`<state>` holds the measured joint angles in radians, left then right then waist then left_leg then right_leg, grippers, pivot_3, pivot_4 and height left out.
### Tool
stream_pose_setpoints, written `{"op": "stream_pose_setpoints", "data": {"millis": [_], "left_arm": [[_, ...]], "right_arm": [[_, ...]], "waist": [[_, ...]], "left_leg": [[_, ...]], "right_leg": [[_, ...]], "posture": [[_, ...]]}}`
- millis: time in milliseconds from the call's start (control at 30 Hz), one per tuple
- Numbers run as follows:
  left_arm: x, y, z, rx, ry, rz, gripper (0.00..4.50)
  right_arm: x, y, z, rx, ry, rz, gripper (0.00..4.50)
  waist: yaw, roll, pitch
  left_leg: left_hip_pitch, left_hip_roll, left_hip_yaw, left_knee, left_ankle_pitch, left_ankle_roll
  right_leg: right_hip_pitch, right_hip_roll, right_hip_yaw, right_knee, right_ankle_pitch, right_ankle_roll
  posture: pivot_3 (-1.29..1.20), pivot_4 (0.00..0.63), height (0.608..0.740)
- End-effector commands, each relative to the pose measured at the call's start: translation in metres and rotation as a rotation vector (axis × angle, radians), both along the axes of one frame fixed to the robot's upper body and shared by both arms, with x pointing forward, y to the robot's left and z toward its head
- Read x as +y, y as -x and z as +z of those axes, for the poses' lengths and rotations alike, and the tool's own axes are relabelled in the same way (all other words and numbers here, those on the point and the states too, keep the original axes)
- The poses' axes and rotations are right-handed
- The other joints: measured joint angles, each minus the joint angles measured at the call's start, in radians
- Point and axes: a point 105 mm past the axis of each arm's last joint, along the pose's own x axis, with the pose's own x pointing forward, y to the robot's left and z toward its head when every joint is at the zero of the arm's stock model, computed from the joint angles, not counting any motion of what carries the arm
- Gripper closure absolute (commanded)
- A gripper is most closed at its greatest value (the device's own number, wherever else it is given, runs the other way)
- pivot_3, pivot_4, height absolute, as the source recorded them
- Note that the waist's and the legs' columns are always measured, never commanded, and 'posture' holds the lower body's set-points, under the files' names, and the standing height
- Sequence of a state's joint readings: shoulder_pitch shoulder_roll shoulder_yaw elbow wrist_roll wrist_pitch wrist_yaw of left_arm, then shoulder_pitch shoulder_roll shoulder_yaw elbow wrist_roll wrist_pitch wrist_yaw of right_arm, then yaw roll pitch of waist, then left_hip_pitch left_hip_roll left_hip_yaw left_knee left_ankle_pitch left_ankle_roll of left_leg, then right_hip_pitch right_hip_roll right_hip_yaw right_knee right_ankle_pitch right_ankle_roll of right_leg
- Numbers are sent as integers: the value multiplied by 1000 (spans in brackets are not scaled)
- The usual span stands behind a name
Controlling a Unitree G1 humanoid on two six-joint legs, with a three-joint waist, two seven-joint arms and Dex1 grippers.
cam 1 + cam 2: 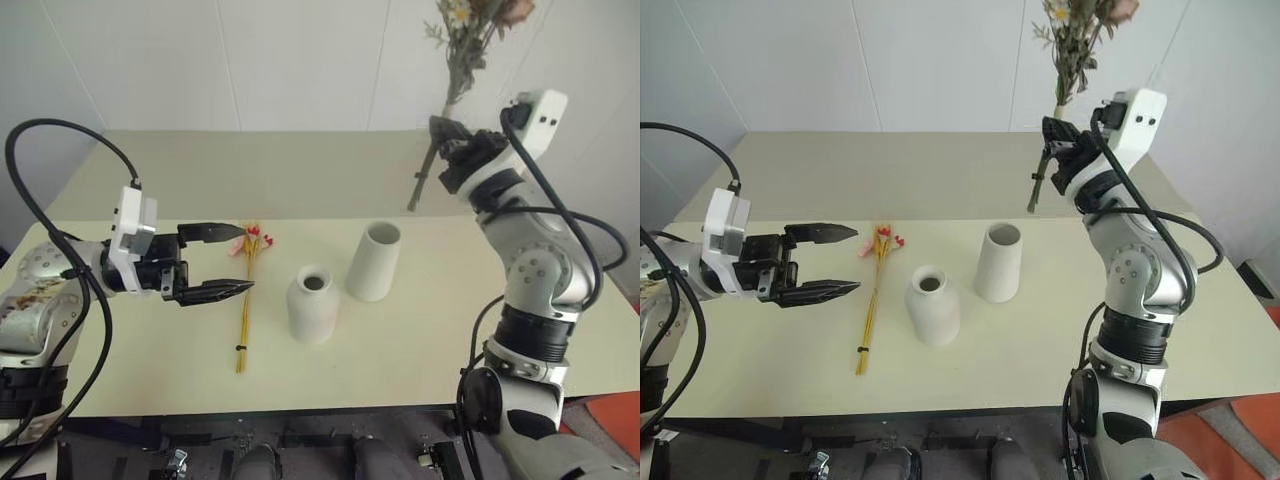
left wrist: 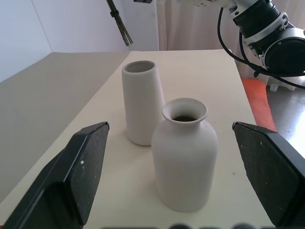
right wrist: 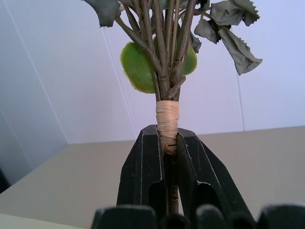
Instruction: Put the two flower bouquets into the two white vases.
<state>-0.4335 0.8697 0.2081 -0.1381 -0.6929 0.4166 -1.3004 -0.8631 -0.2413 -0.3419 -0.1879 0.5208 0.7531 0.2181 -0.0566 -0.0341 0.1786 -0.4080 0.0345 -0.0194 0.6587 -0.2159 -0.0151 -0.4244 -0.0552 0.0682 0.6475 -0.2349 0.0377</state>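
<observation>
White vases (image 1: 374,261) (image 1: 313,303) empty; right end effector (image 3: 170,157) clamps bushy bouquet (image 1: 462,45); left end effector (image 1: 222,262) open.

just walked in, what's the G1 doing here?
Putting flowers in vases. The right gripper is shut on the bushy bouquet, held up above the table. The left gripper hangs open over the thin bundle, which lies flat. The tall vase and short vase are both empty.
</observation>
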Motion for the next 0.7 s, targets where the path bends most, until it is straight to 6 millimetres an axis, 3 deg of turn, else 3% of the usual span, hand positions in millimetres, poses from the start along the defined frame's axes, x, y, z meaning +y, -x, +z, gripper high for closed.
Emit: {"op": "stream_pose_setpoints", "data": {"millis": [33, 133, 400, 600, 700], "left_arm": [[1, 2, 6, -40, -17, -1, 0], [1, 4, 6, -40, -20, 4, 0], [2, 5, 6, -40, -26, 14, 0], [0, 3, 5, -43, -31, 19, 0], [1, 1, -3, -29, -77, 46, 0]], "right_arm": [[15, 14, 16, -96, 5, 80, 4337], [26, 14, 1, -61, 36, 120, 4337], [31, 20, -33, -2, 87, 140, 4337], [33, 27, -66, 36, 176, 156, 2420], [23, 37, -81, 46, 234, 148, 1355]], "waist": [[1, 0, 0], [0, 0, 0], [3, 0, 0], [9, 0, 0], [11, 0, 0]], "left_leg": [[0, 0, 0, 0, 0, 0], [1, 0, 0, 0, 0, 0], [0, 0, 0, 0, 0, 0], [1, 0, 0, 0, 0, 0], [0, 0, 0, 0, 0, 0]], "right_leg": [[0, 0, 0, 0, 0, 0], [0, 0, 0, 0, 0, 0], [0, 0, 0, 0, 0, 0], [0, 0, 0, 0, 0, 0], [0, 0, 0, 0, 0, 0]], "posture": [[0, 150, 740], [0, 150, 740], [0, 150, 740], [0, 150, 740], [0, 150, 740]]}}
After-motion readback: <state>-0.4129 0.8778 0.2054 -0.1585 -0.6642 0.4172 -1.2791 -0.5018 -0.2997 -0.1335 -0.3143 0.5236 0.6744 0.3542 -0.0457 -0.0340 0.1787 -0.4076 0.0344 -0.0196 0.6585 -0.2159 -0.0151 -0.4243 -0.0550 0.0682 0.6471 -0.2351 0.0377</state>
